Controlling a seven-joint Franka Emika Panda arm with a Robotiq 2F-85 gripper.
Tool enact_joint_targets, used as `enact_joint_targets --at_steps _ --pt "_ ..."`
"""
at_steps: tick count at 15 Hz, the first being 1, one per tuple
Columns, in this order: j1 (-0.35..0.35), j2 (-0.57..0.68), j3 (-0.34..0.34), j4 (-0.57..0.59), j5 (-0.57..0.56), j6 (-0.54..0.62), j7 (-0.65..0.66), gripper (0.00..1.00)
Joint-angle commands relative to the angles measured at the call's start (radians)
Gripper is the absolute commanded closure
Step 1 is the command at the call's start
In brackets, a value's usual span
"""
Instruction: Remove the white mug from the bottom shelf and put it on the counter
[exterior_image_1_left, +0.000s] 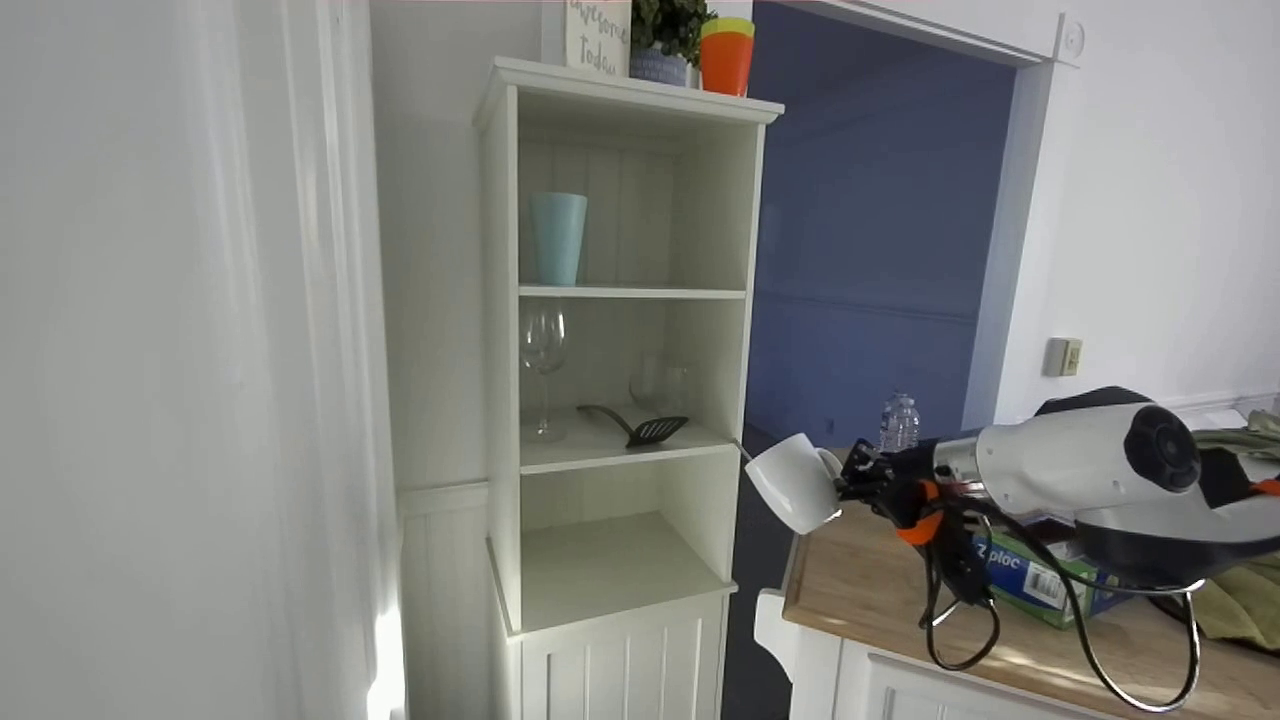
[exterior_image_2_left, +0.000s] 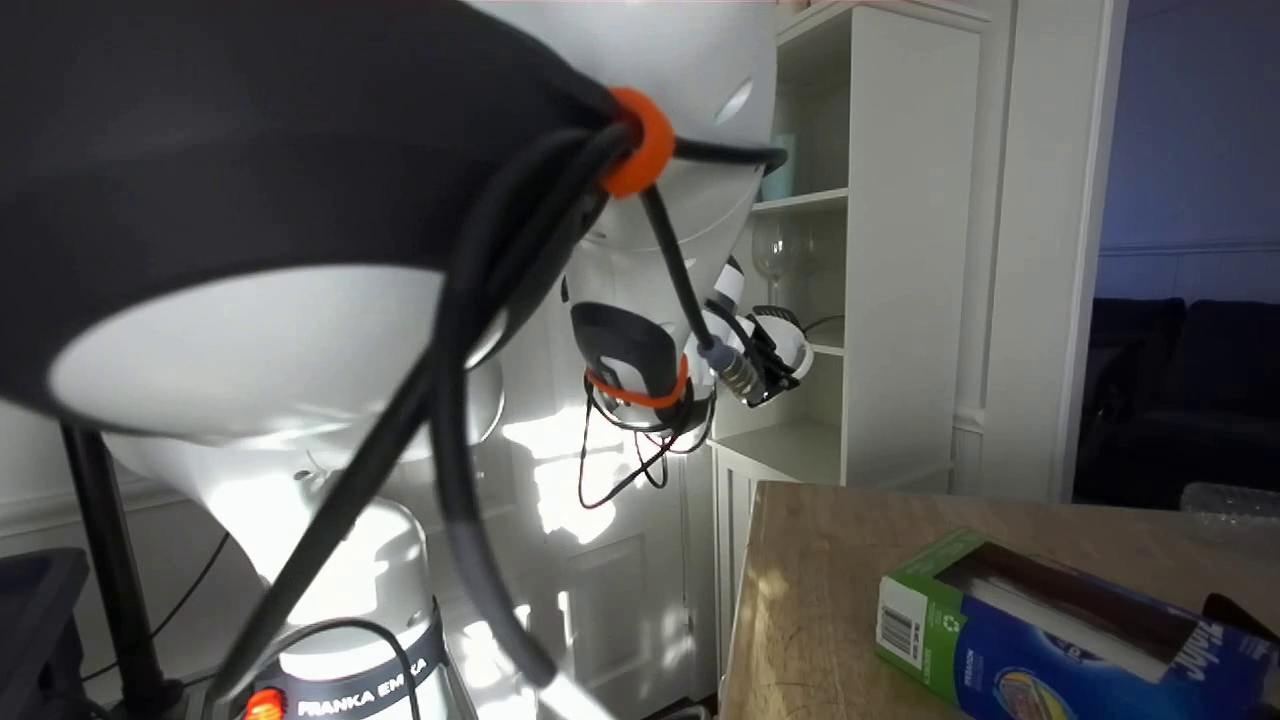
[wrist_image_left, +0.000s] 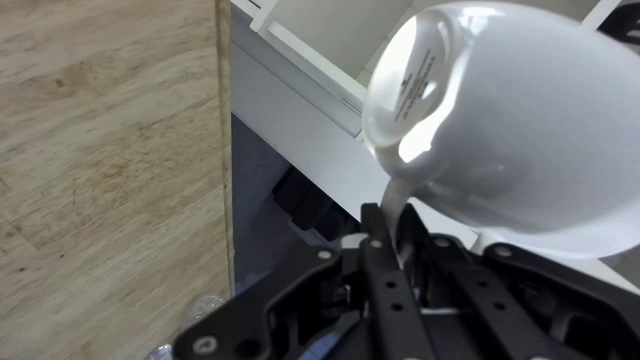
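Observation:
The white mug (exterior_image_1_left: 795, 483) hangs tilted in the air, outside the shelving unit, near the counter's end. It also shows in the wrist view (wrist_image_left: 525, 110), base toward the camera, and in an exterior view (exterior_image_2_left: 797, 343), partly hidden by the gripper. My gripper (wrist_image_left: 392, 215) is shut on the mug's handle; in an exterior view the gripper (exterior_image_1_left: 850, 475) is to the right of the mug. The bottom shelf (exterior_image_1_left: 620, 565) holds nothing visible. The tan wood counter (exterior_image_1_left: 860, 580) lies below and right of the mug; it fills the left of the wrist view (wrist_image_left: 110, 150).
A Ziploc box (exterior_image_2_left: 1070, 640) lies on the counter, under the arm. Clear bottles (exterior_image_1_left: 898, 422) stand at the counter's back. The middle shelf holds a wine glass (exterior_image_1_left: 543, 345), clear glasses and a black slotted spatula (exterior_image_1_left: 655, 431). A blue-green tumbler (exterior_image_1_left: 558, 238) is above.

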Motion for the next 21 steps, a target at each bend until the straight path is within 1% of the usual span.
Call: enact_joint_targets --at_steps 1,4,7,8,10,13,14,16,18,20,21 --pt "-0.061 0.025 0.039 0.0 -0.008 0.003 0.026 0.97" --pt "-0.079 0.014 0.06 0.001 0.032 -0.117 0.086 0.97" --pt "-0.055 -0.014 0.084 0.003 0.127 -0.309 0.128 0.97" --pt "-0.021 0.039 0.072 0.002 0.152 -0.414 0.103 0.97" --pt "0.027 0.024 0.083 0.017 0.219 -0.563 0.139 0.97" --pt "0.118 0.009 0.094 0.043 0.307 -0.782 0.199 0.97" --pt "0.139 0.103 0.093 0.046 0.293 -0.891 0.134 0.97" --pt "0.203 0.136 0.096 0.063 0.277 -1.058 0.131 0.97" --pt "0.265 0.133 0.083 0.085 0.269 -1.167 0.157 0.97" --pt "0.322 0.163 0.055 0.107 0.232 -1.267 0.157 0.97" --pt "0.347 0.166 0.028 0.121 0.203 -1.28 0.155 0.97"
